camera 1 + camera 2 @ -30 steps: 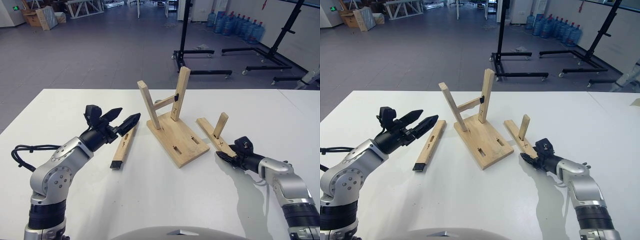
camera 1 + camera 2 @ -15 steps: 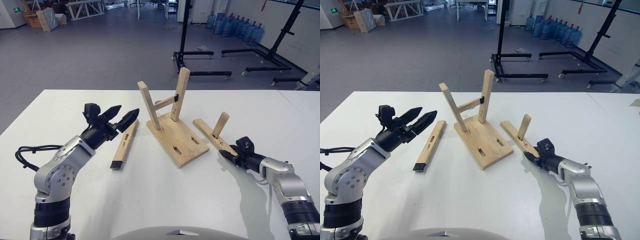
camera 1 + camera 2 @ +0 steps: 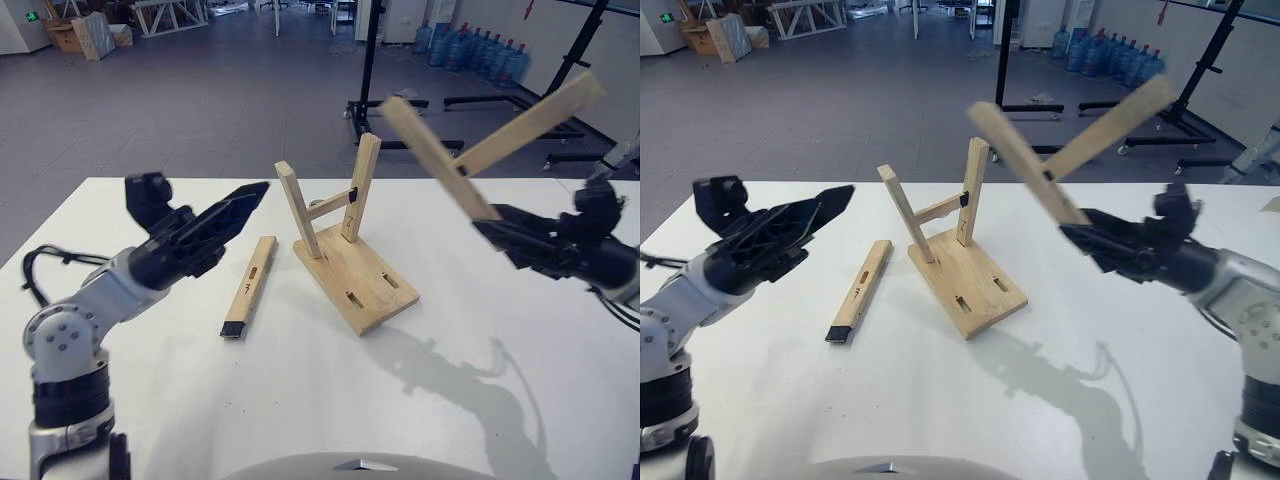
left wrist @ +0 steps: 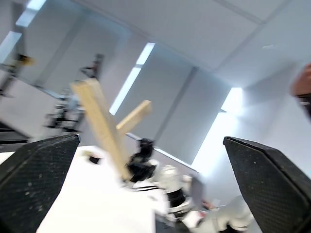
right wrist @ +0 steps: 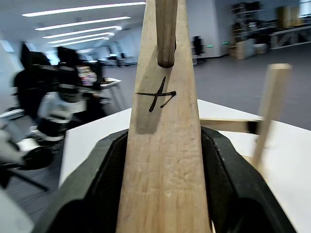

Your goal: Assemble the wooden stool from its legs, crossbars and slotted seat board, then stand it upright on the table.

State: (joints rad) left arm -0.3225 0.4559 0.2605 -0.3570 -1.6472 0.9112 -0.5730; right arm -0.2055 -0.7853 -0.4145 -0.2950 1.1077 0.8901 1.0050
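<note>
while the right gripper (image 3: 500, 232) stands raised over the right side of the white table (image 3: 300, 400), its fingers are clamped on the lower end of a lifted leg (image 3: 435, 155), which slants up and to the left with a side crossbar (image 3: 530, 120) jutting up to the right. on the table's middle the seat board (image 3: 360, 275) lies flat, with two upright legs (image 3: 298, 210) planted at its far end and joined by a short crossbar (image 3: 328, 207). just left of the board a loose leg (image 3: 248, 285) lies flat, well apart from both arms. the left gripper (image 3: 245, 197) hangs above the table's left side, pointing towards the board. behind the table runs a grey hall floor with black wheeled stands (image 3: 400, 105) and a row of blue water bottles (image 3: 480, 50) at the back wall.

from the left wrist, the two dark fingers (image 4: 34, 170) sit far apart with nothing between them; beyond them the lifted leg shows under a pale ceiling (image 4: 194, 29).

from the right wrist, the lifted leg fills the gap between the dark jaws, gripped on both sides. a pen cross (image 5: 155, 97) marks its face below the hole where the side crossbar plugs in, and one upright leg shows beyond on the table. strip lights (image 5: 82, 7) line the ceiling.
</note>
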